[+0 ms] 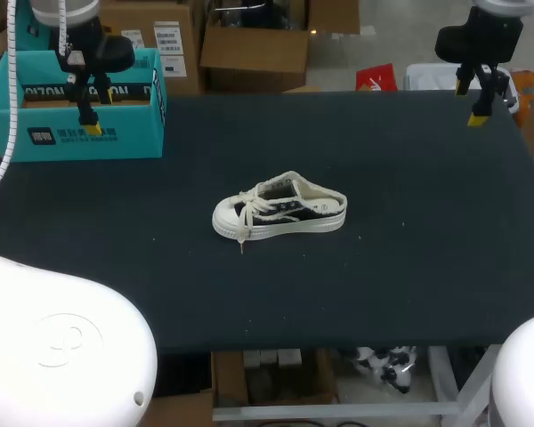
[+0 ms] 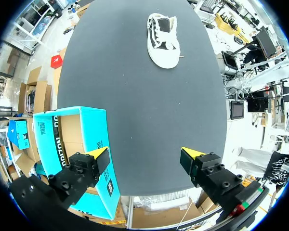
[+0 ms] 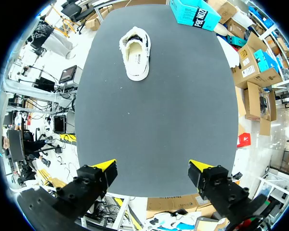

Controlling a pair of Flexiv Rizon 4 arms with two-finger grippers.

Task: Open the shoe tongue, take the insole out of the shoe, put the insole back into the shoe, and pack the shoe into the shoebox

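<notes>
1 shoe [image 1: 279, 213] mid-table, shoebox [image 1: 133, 129] far left

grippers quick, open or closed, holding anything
Left gripper: open, holding nothing, by the shoebox.
Right gripper: open, holding nothing, well away from the shoe.

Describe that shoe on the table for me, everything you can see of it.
The shoe is a low, canvas-looking sneaker with a black upper, frayed cream trim, cream laces, and a whitish rubber-looking sole and toe cap. A pale insole shows inside. The shoe stands upright on its sole near the middle of the table, toe toward the robot's left. Its laces are loose, and one end trails onto the table. Only the table touches it.
</notes>
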